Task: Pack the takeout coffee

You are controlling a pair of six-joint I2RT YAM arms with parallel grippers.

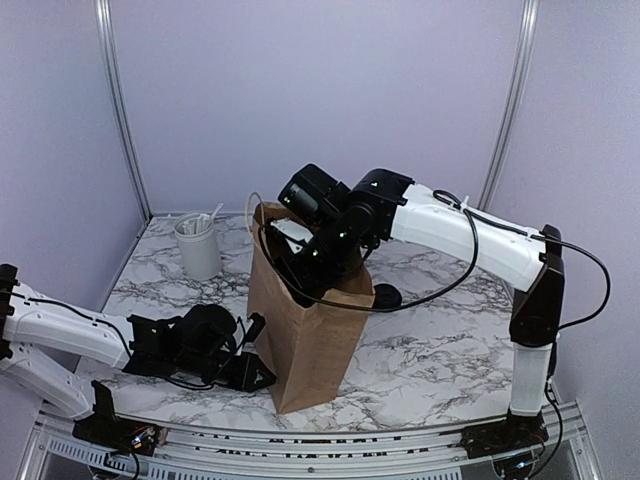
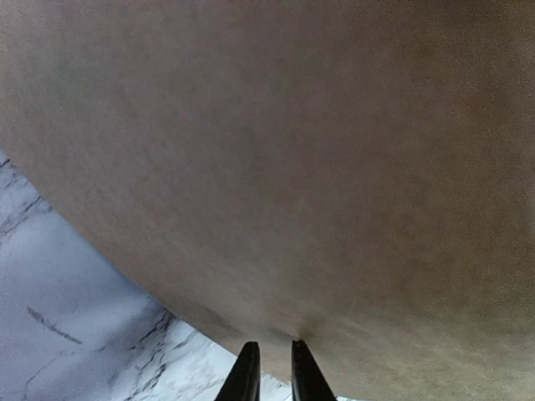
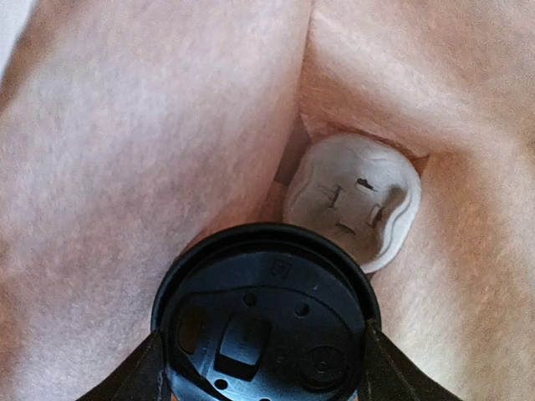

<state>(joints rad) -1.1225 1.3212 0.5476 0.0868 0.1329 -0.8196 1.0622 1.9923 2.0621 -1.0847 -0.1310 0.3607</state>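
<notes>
Presently, in bag point(image 1: 310, 340): cup point(image 3: 266, 322), body hidden, clasped by my right gripper point(image 3: 263, 372); white lid point(image 3: 355, 200); outside the bag: left gripper point(image 2: 272, 374), grip I cannot tell.

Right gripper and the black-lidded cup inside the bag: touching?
Touching. The right wrist view shows the right gripper with a finger against each side of the black-lidded cup, no gap, inside the paper bag.

Kraft-paper bag point(image 1: 310, 330): brown, matt, faintly fibrous, softly creased on the inside. The black lid point(image 3: 267, 326) is moulded plastic with a low satin sheen; the white lid point(image 3: 355, 200) looks matt, plastic or pulp can't be told. Marble-look worktop point(image 1: 430, 350) is smooth with a slight gloss, and the canister point(image 1: 198, 255) is matt grey-white.
</notes>
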